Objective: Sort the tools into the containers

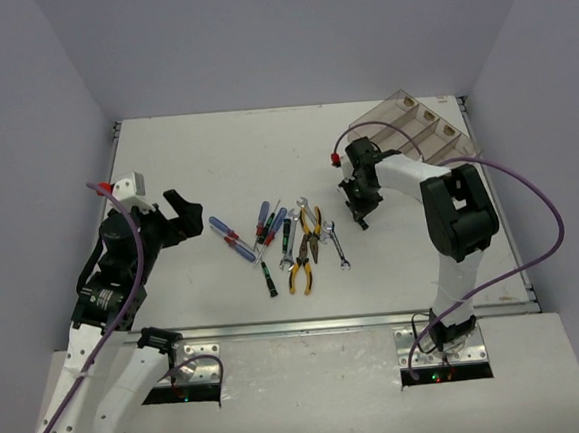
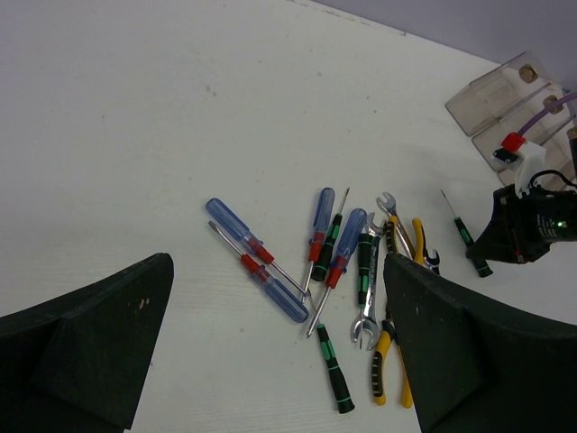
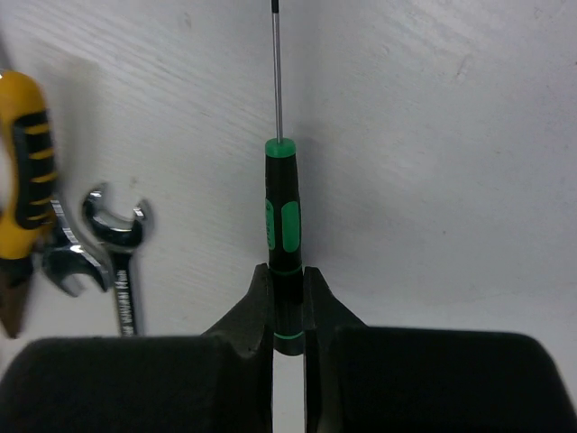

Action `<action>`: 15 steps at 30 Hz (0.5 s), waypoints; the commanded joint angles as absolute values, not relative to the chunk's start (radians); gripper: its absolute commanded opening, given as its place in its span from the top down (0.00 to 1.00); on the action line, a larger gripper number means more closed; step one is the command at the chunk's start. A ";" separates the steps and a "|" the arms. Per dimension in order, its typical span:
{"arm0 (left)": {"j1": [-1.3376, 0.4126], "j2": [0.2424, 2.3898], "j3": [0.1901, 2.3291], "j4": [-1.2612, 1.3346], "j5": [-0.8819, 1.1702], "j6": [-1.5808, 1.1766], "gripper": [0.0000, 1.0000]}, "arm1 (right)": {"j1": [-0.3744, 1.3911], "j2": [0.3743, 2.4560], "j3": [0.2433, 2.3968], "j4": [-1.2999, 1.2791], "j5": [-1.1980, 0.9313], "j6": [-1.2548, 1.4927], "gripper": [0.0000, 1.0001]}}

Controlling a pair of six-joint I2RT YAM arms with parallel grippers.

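My right gripper [image 3: 287, 290] is shut on the handle end of a black-and-green screwdriver [image 3: 281, 212], whose thin shaft points away from the wrist, low over the white table. From above, this gripper [image 1: 359, 211] is right of the tool pile. The pile holds blue-and-red screwdrivers [image 1: 231, 238], another black-and-green screwdriver [image 1: 268, 278], silver wrenches [image 1: 338, 245] and yellow-and-black pliers [image 1: 302, 268]. My left gripper [image 1: 184, 220] hangs open left of the pile, nothing between its fingers [image 2: 108, 325]. The clear containers [image 1: 418, 126] stand at the back right.
The table [image 1: 205, 163] is white with walls on three sides. A purple cable [image 1: 545, 206] loops from the right arm. In the right wrist view a wrench [image 3: 122, 262] and a plier handle [image 3: 22, 171] lie just left of the held screwdriver.
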State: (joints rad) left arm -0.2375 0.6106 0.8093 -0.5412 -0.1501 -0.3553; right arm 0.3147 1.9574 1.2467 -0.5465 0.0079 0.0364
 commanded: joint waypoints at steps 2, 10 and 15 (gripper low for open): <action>-0.247 0.604 0.809 -0.488 -0.150 -0.344 0.00 | 0.221 1.795 1.264 -0.403 -0.293 0.319 1.00; -0.247 0.599 0.825 -0.532 -0.306 -0.386 0.00 | 0.126 1.883 1.542 -0.349 0.004 0.703 1.00; -0.248 0.622 0.825 -0.531 -0.298 -0.386 0.00 | 0.087 2.025 1.729 -0.325 0.174 0.907 1.00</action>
State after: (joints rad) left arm -0.2375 0.6081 0.8093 -0.5524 -0.2776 -0.3758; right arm 0.1093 1.9198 1.6210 -0.3484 -0.0100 0.6691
